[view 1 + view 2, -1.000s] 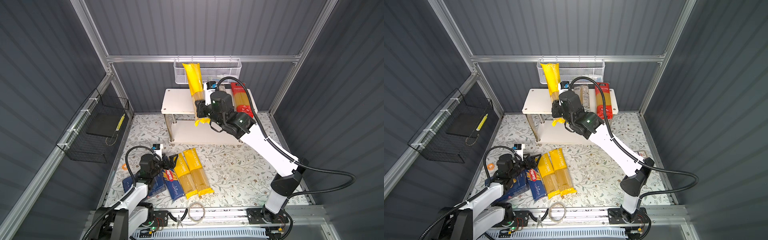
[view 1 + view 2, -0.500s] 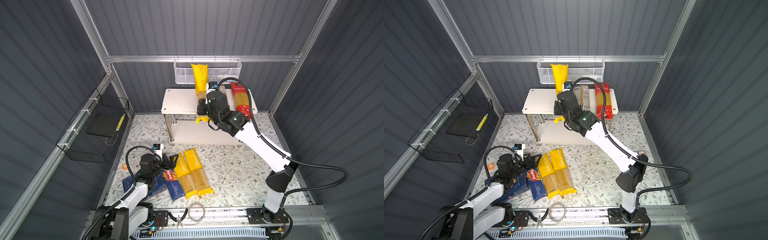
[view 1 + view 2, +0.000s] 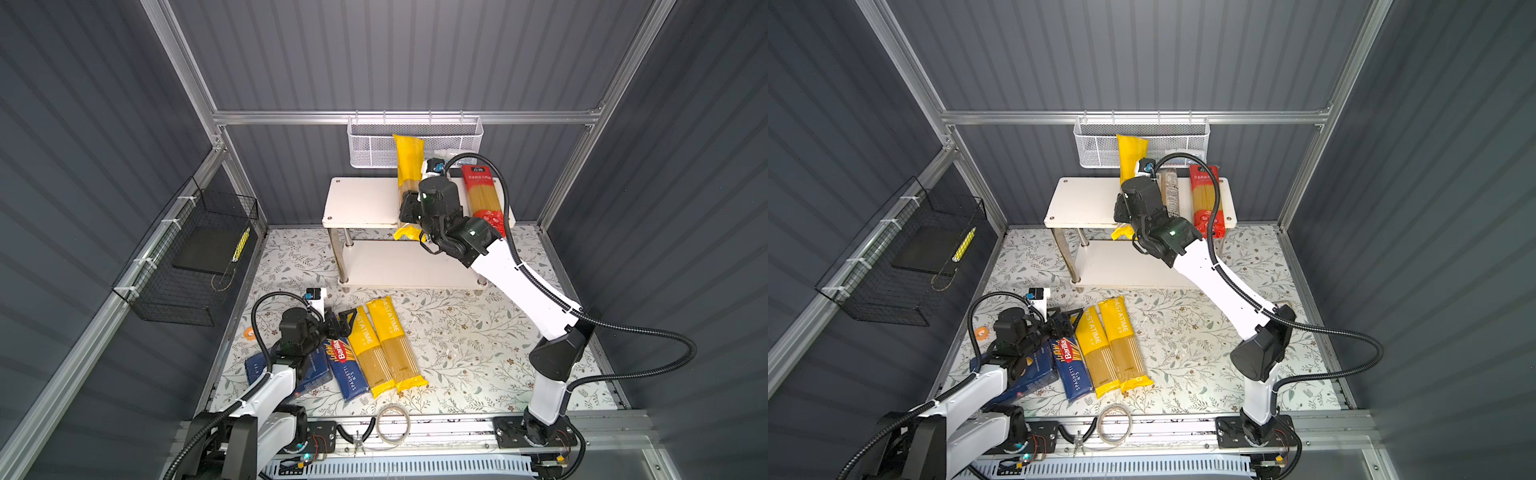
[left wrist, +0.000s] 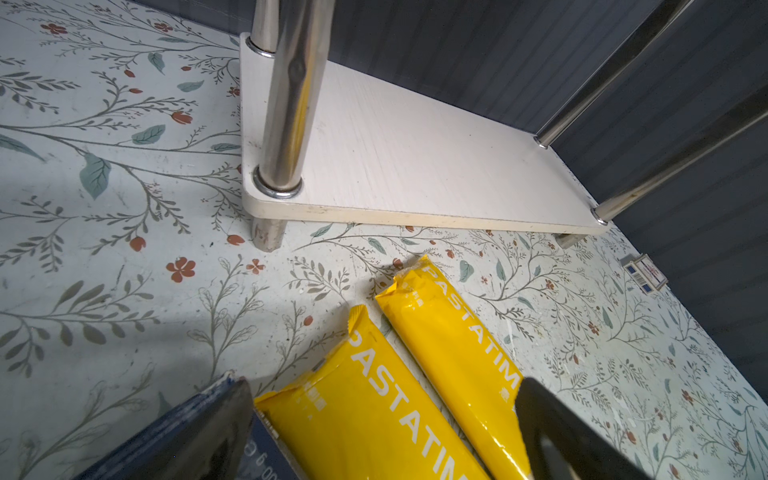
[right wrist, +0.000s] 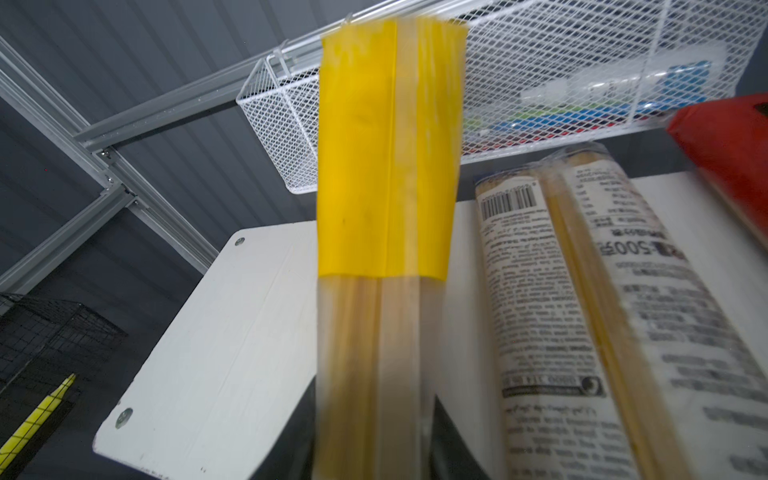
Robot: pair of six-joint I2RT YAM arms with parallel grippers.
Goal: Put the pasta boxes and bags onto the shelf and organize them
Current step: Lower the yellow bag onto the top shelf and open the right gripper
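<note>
The shelf (image 3: 361, 203) stands at the far edge of the counter (image 3: 478, 340), below a white mesh basket (image 3: 374, 145); toward the right end of its top board a red bag (image 3: 484, 199) lies flat, and a clear bag (image 3: 1170, 191) lies just beside it on the left, both running front to back. The right pincer (image 3: 409, 210) sits over the top board's front edge, clamped on a yellow bag (image 3: 408, 162) just left of the clear bag; in the right wrist view its dark fingers (image 5: 297, 436) press either side of the bag's clear window. That bag is tilted, far end raised in front of the mesh basket, near end sticking out past the board's front edge; whether it touches the board I cannot tell.

Toward the counter's near left corner a second yellow bag (image 3: 395, 345) and a third yellow bag (image 3: 368, 357) lie side by side, touching, at a slant; the narrow Barilla box (image 3: 345, 365) lies against the third bag's left side; the wide Barilla box (image 3: 316, 372) lies left of that, partly under the left arm. The left pincer (image 3: 343, 322) hovers over the far ends of the narrow box and the third bag, jaws apart, holding nothing.
</note>
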